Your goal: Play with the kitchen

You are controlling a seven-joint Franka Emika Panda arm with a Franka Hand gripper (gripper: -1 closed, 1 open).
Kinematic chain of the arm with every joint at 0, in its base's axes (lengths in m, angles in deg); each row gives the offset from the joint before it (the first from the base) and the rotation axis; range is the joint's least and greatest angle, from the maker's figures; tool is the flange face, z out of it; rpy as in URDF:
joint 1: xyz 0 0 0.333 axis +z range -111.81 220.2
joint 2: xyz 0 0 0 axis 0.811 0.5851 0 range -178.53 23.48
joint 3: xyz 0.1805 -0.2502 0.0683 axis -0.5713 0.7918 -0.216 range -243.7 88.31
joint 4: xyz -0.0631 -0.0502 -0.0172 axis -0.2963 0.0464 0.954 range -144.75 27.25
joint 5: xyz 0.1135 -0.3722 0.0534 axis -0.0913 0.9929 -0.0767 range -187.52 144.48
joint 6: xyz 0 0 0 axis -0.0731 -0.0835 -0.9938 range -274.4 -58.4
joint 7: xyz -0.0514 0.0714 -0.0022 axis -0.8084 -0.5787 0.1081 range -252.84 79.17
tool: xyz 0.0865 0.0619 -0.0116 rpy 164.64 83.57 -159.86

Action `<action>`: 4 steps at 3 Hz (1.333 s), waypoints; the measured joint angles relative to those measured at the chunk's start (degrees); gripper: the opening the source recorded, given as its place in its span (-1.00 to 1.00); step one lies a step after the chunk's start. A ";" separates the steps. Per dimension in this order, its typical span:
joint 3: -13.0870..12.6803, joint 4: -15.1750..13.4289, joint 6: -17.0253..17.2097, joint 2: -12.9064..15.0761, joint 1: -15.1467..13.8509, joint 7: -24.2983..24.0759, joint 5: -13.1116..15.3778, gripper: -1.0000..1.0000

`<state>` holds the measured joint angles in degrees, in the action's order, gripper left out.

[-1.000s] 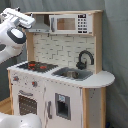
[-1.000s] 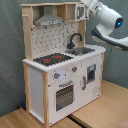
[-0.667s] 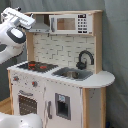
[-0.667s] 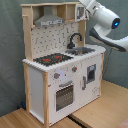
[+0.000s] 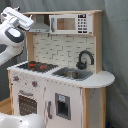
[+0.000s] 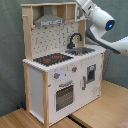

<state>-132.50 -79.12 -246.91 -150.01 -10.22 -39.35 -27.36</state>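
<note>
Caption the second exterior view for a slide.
White robot arm reaching over a toy kitchen with hob, sink and tap.

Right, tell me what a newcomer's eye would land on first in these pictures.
The tall white and wood toy kitchen fills the middle of both exterior views, with its black-red hob beside the grey sink and black tap. Next comes the white robot arm, reaching in at the kitchen's top, from the first exterior view's left and the second exterior view's right. The microwave sits up on the top shelf.
</note>
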 joint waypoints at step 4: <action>1.98 7.15 13.24 -9.69 -5.93 -18.21 -0.05 1.00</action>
<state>-130.52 -71.97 -233.67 -159.70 -16.14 -57.56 -27.41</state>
